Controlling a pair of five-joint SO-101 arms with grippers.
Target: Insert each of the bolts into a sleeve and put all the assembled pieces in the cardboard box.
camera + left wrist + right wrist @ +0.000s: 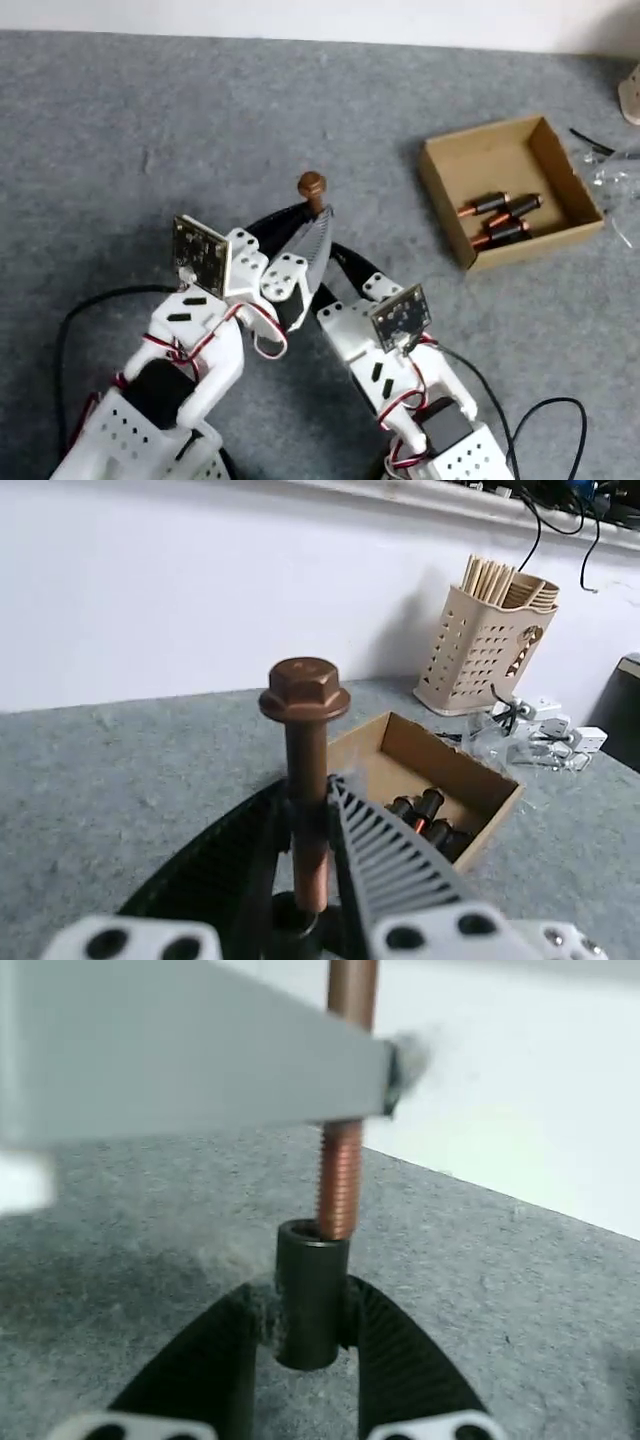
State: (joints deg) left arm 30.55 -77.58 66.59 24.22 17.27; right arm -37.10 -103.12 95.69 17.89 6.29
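Above black sleeve (310, 1305), copper hex-headed bolt (305, 775), seemingly threaded.

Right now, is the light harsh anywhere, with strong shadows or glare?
High view: soft, even light, with no hard shadows on the grey felt table. Left wrist view: a dull sheen on the copper-coloured hex-head bolt, no glare. Right wrist view: the black cylindrical sleeve looks dark, the white wall behind it bright.

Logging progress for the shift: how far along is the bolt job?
Done: three assembled pieces lie in the cardboard box. In hand: the left hand holds a bolt upright, its tip at the mouth of the sleeve gripped by the right hand. Left: push the bolt home and box that piece.
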